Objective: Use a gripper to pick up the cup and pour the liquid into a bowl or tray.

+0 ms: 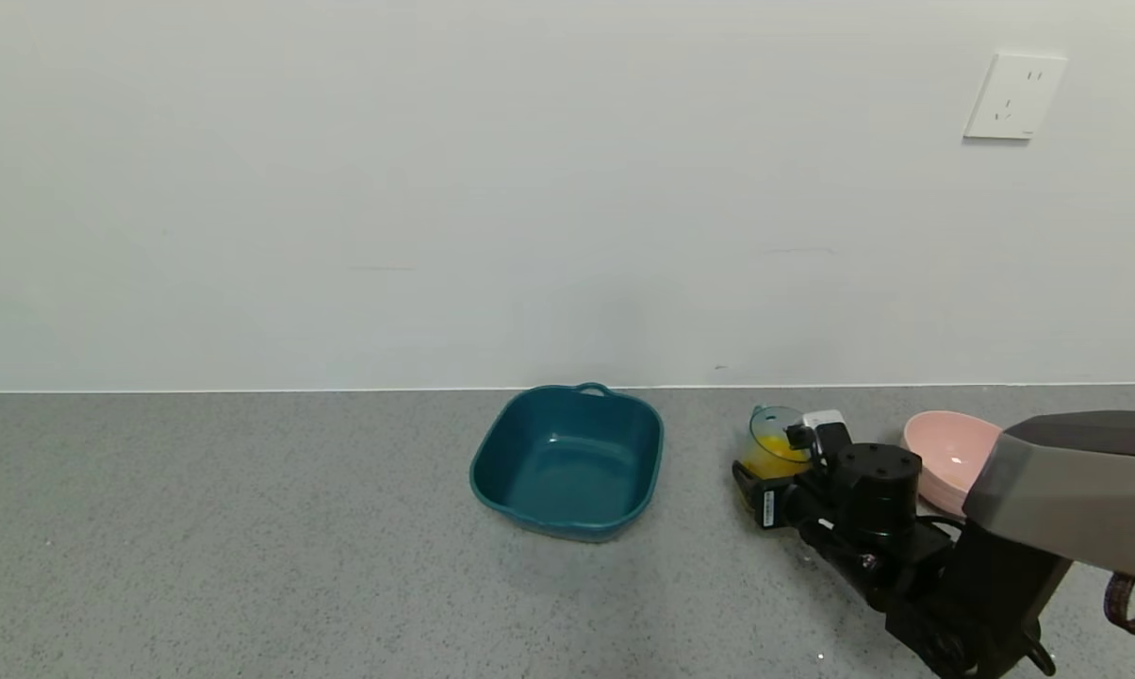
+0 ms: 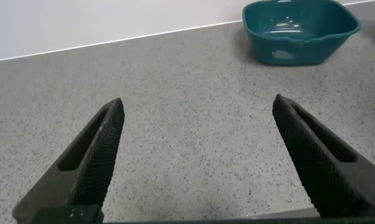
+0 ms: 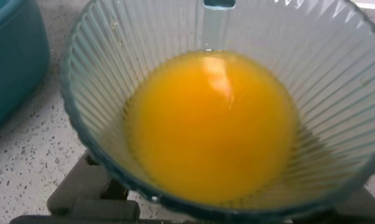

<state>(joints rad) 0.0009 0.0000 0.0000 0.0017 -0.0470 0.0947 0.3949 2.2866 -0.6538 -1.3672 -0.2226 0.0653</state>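
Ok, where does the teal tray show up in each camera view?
Head view: teal tray centre, on the counter, to the left of the cup.
Left wrist view: far edge, beyond the open left gripper.
Right wrist view: a teal sliver beside the cup.
Shared landmark: the tray itself.

Right arm (image 1: 1077, 490): grey shell link, black joints, round black cap with screws, white block, white label, dark cable loop. Left end effector (image 2: 197, 162): black fingers, knurled pads.
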